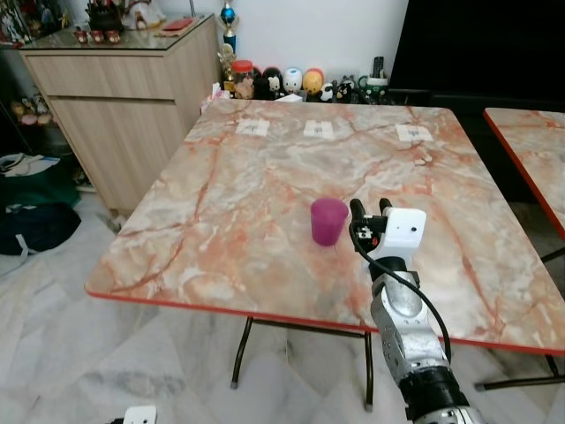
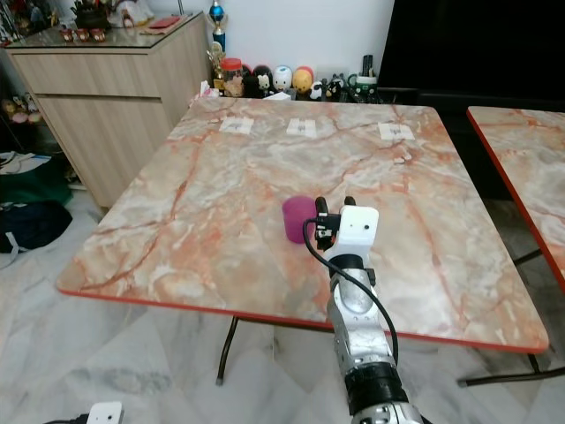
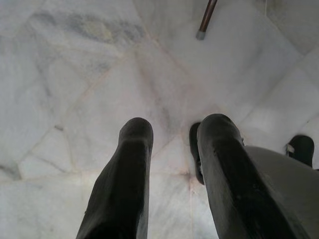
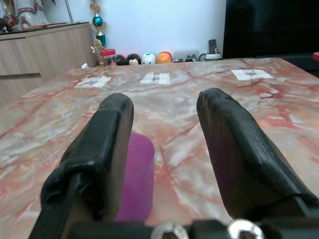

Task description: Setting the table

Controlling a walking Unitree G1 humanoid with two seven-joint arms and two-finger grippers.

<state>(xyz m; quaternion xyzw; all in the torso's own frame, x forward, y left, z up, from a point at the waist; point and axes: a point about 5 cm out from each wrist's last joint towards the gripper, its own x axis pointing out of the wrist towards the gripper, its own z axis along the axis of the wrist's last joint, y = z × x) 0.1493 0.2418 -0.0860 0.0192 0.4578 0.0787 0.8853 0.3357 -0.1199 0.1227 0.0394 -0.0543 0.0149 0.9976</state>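
A purple cup (image 1: 328, 220) stands upright near the middle of the marble table (image 1: 229, 185). My right gripper (image 1: 371, 208) hovers just to the right of it, over the table's near half, open with nothing between the fingers. In the right wrist view the cup (image 4: 135, 174) sits partly behind one black finger (image 4: 97, 149), off to the side of the gap. My left gripper (image 3: 174, 127) hangs low beside me, pointing at the tiled floor, its fingers apart and empty.
Three white paper patches (image 1: 319, 130) lie along the table's far edge. A wooden cabinet (image 1: 115, 97) stands to the left, figurines (image 1: 291, 82) line the back wall, a second table (image 1: 534, 150) is at right, and dark bags (image 1: 35, 225) lie on the floor.
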